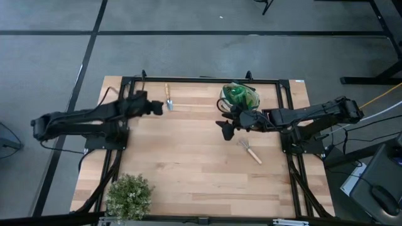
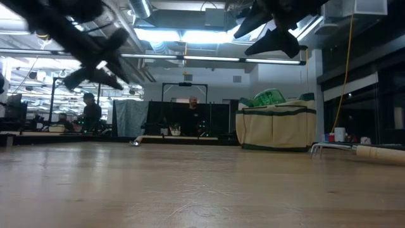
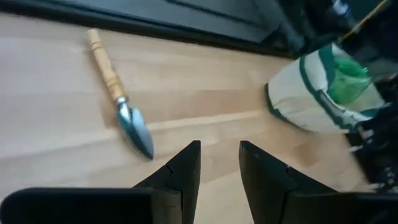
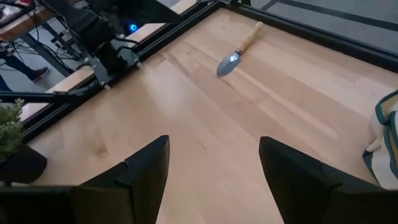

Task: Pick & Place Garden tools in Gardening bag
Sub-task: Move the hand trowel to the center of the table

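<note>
The wooden-handled trowel (image 1: pixel 168 98) lies flat near the table's far edge; it also shows in the left wrist view (image 3: pixel 119 96) and the right wrist view (image 4: pixel 239 50). The pronged rake (image 1: pixel 250 151) lies flat at the right. The gardening bag (image 1: pixel 239 97) stands at the far side, and a green thing (image 2: pixel 269 98) sticks out of its mouth. My left gripper (image 1: pixel 157 105) hovers open just left of the trowel (image 3: pixel 219 163). My right gripper (image 1: pixel 226 129) hovers part open near the bag's near side (image 4: pixel 212 168). The pruning shears are not in view.
A bushy green plant (image 1: pixel 129 196) stands at the near left corner. A black frame (image 1: pixel 201 80) runs along the table's far edge and sides. Bare wood (image 1: pixel 188 157) lies between the arms. People (image 2: pixel 193 111) stand in the room behind.
</note>
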Tool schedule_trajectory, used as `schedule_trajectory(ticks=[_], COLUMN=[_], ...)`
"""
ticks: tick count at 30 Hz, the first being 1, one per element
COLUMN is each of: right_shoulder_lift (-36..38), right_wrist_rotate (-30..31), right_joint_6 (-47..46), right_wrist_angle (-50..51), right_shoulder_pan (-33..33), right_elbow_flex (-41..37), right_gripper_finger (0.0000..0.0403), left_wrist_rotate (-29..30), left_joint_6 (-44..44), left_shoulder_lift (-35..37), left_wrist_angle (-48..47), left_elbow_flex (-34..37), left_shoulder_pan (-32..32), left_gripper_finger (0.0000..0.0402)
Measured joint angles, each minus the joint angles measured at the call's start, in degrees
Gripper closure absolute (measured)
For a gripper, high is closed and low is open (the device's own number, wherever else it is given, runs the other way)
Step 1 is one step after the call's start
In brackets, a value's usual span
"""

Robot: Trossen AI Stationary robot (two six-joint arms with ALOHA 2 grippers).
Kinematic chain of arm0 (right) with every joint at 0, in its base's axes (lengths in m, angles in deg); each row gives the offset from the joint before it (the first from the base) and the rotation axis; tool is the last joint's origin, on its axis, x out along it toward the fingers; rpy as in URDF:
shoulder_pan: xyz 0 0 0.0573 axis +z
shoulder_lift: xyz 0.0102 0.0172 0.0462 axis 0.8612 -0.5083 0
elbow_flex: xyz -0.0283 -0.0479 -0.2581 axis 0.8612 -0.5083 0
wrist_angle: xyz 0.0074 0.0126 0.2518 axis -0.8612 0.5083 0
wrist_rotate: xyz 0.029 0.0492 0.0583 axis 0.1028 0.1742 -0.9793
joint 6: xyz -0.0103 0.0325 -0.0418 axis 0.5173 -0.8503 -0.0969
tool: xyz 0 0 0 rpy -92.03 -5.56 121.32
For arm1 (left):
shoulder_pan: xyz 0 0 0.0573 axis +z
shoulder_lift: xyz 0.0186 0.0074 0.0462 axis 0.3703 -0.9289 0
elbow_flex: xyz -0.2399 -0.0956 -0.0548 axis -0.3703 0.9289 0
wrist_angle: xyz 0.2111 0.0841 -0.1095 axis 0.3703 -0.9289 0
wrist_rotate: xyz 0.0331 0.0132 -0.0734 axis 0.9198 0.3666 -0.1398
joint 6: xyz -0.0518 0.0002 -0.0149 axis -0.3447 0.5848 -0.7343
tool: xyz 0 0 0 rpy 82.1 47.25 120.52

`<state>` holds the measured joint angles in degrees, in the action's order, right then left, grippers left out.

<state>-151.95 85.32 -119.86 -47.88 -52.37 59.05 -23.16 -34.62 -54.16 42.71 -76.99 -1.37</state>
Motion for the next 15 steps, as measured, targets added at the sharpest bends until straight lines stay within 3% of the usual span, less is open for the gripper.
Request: schedule_trajectory(ticks=[9,15], right_shoulder_lift=[-0.02,-0.02], right_wrist_rotate=[-0.03,-0.03], right_joint_6=[0.00,0.00], right_wrist_angle=[-0.93,-0.93], right_shoulder_pan=[-0.43,-0.43], right_elbow_flex=[0.00,0.00], right_gripper_finger=[0.0151,0.0151], left_wrist_rotate=[-17.66,-21.95], left_joint_6=[12.53,11.39], left_shoulder_lift=[-27.42,-41.74], left_wrist_angle=[-11.30,-21.30], left_elbow_flex=[-19.35,-28.30], left_shoulder_pan=[17.16,24.08], left_gripper_finger=[0.0293,0.0276])
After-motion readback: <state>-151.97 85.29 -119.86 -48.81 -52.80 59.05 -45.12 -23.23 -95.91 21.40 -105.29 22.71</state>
